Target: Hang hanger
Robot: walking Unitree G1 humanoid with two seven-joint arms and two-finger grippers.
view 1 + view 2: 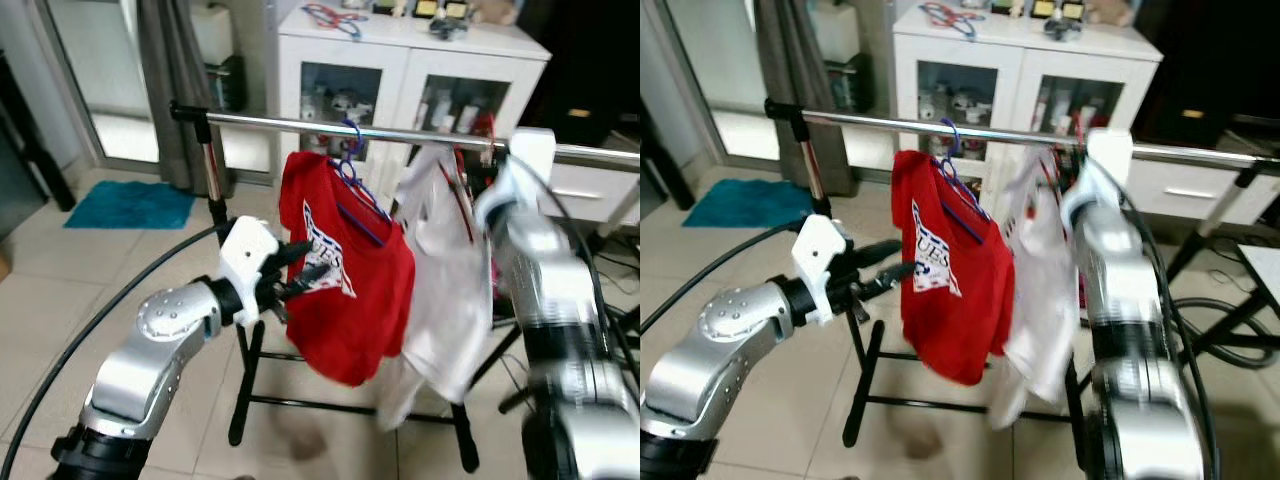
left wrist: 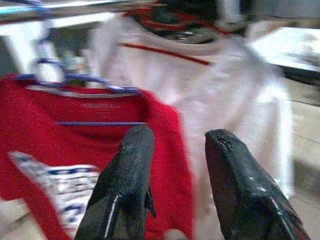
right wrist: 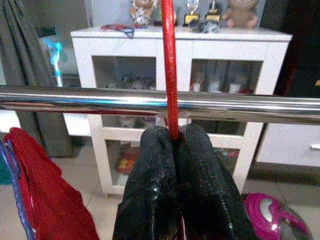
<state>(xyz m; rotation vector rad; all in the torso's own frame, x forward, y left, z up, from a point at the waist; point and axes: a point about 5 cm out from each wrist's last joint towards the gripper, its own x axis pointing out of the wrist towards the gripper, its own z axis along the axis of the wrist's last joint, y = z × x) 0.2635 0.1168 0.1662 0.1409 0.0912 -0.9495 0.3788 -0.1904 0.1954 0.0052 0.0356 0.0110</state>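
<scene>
The red hanger (image 3: 170, 60) is thin, hard and light, but the soft white shirt (image 1: 445, 290) on it flops and sways. It sits just at the shiny metal rail (image 3: 150, 102). The right tool (image 3: 175, 137) pinches its smooth stem tight, a good spot. The left tool (image 2: 172, 165) moves, partly open, by the red shirt (image 1: 350, 280) on its blue hanger (image 1: 352, 180).

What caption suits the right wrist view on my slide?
Right tool pinches red hanger at the metal rail.
</scene>
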